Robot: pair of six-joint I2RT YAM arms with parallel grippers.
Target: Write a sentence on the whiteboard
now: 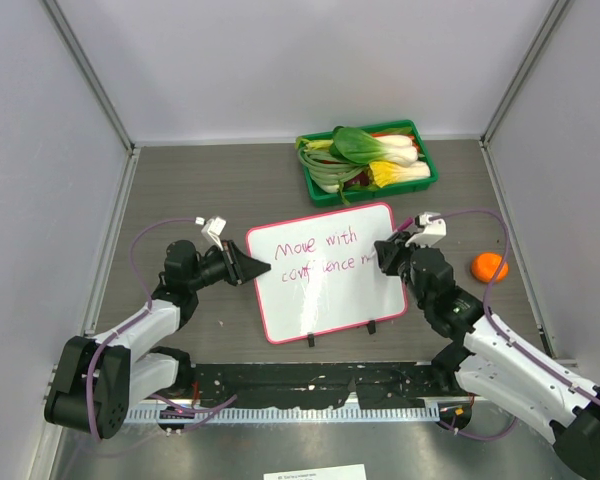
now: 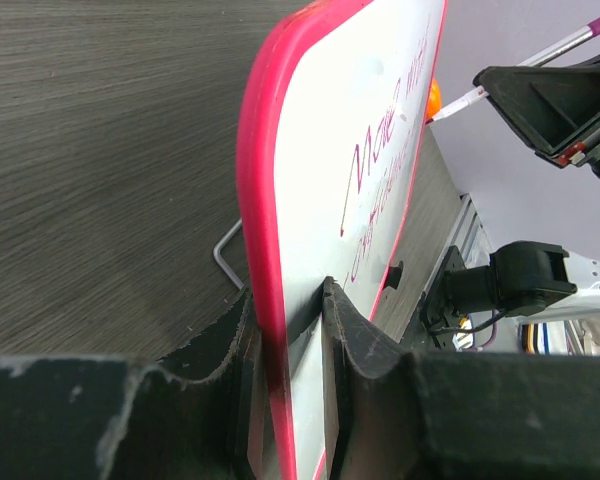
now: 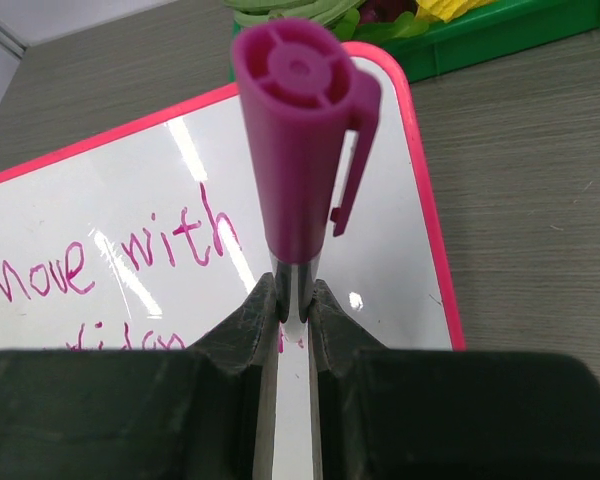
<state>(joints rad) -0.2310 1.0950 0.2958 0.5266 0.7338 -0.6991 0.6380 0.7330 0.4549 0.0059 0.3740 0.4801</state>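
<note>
The whiteboard (image 1: 320, 300), white with a pink-red frame and two black feet, lies mid-table and reads "Move with" above a second line in magenta ink. My left gripper (image 1: 255, 268) is shut on its left edge. In the left wrist view the jaws (image 2: 285, 310) clamp the pink frame of the whiteboard (image 2: 320, 150). My right gripper (image 1: 388, 250) sits over the board's right side, shut on a marker (image 3: 300, 150) with a magenta cap end facing the camera. Its fingers (image 3: 295, 300) pinch the white barrel above the whiteboard (image 3: 130, 200). The marker tip is hidden.
A green tray (image 1: 425, 178) of bok choy stands behind the board at the back. An orange ball-like object (image 1: 489, 266) lies right of my right arm. A thin wire stand (image 2: 225, 255) shows behind the board. Grey walls close in both sides.
</note>
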